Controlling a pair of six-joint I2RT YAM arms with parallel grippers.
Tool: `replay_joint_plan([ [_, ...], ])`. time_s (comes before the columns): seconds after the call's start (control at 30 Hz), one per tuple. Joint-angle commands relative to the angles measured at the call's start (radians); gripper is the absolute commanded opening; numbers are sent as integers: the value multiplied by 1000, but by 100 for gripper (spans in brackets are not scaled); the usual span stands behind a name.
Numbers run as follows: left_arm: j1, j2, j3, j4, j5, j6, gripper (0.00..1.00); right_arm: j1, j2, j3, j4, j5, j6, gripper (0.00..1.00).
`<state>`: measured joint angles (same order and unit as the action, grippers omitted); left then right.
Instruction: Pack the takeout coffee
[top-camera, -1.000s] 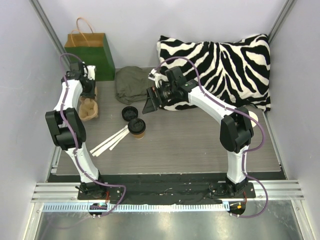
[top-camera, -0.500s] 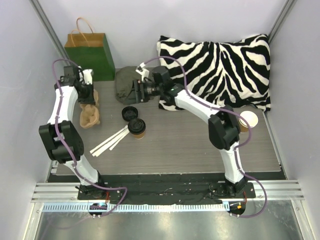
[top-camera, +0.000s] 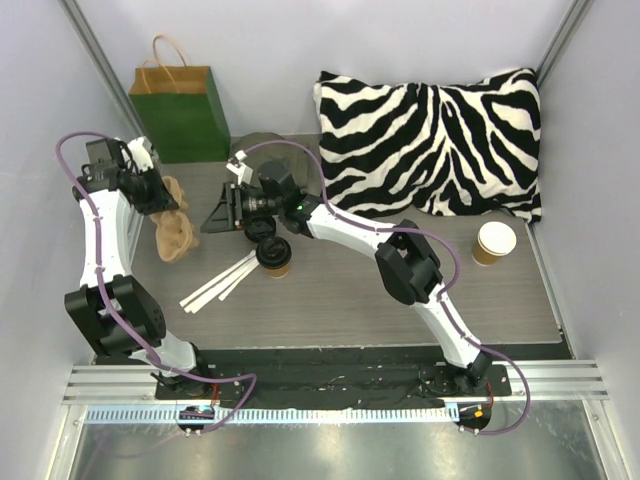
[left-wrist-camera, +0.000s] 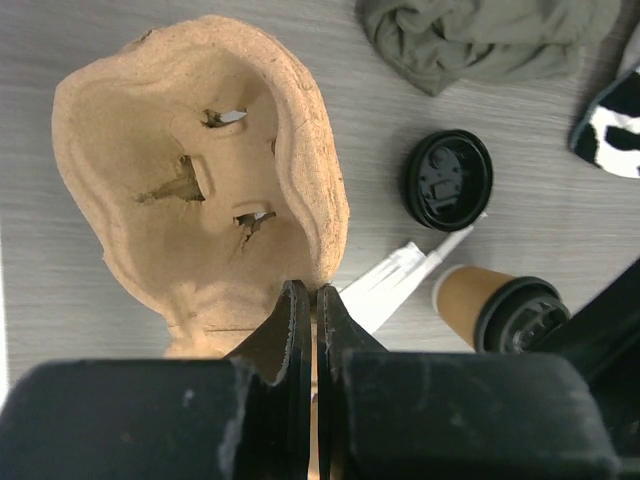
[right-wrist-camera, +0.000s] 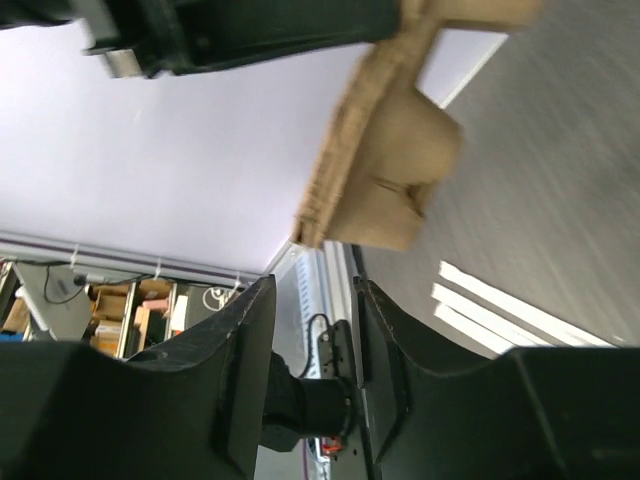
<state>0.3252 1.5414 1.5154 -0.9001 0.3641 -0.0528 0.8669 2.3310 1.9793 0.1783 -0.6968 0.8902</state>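
The takeout coffee (top-camera: 273, 254), a small tan cup with a black lid, stands on the table left of centre, and the left wrist view has it (left-wrist-camera: 500, 312) at lower right. My left gripper (top-camera: 160, 200) is shut on the rim of the tan pulp cup tray (top-camera: 176, 232), which hangs tilted above the table's left side (left-wrist-camera: 200, 160). My right gripper (top-camera: 216, 218) reaches left, just right of the tray and apart from it, open with nothing between its fingers (right-wrist-camera: 312, 290). The green bag (top-camera: 181, 112) stands at the back left.
A loose black lid (left-wrist-camera: 447, 180) lies beside the coffee, with white strips (top-camera: 220, 283) in front. An olive cloth (left-wrist-camera: 490, 40) is partly hidden behind the right arm. The zebra pillow (top-camera: 430, 130) fills the back right. A lidless tan cup (top-camera: 495, 243) stands at far right.
My right arm has swung left from the pillow, over the cloth, up to the tray, and its jaws have narrowed. The left arm has lifted the tray and tilted it.
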Motion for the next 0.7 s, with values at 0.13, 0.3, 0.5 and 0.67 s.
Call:
replay_joint_plan([
  [0.13, 23, -44, -52, 46, 101, -139, 0, 35, -10, 52, 127, 3, 49, 43],
  [0.3, 35, -41, -57, 58, 130, -182, 0, 43, -9, 41, 115, 5, 38, 42],
  [0.5, 49, -41, -66, 64, 148, -196, 0, 43, -10, 27, 121, -4, 32, 40],
  [0.67, 51, -32, -60, 66, 170, -205, 0, 44, -9, 20, 136, -21, 41, 36],
])
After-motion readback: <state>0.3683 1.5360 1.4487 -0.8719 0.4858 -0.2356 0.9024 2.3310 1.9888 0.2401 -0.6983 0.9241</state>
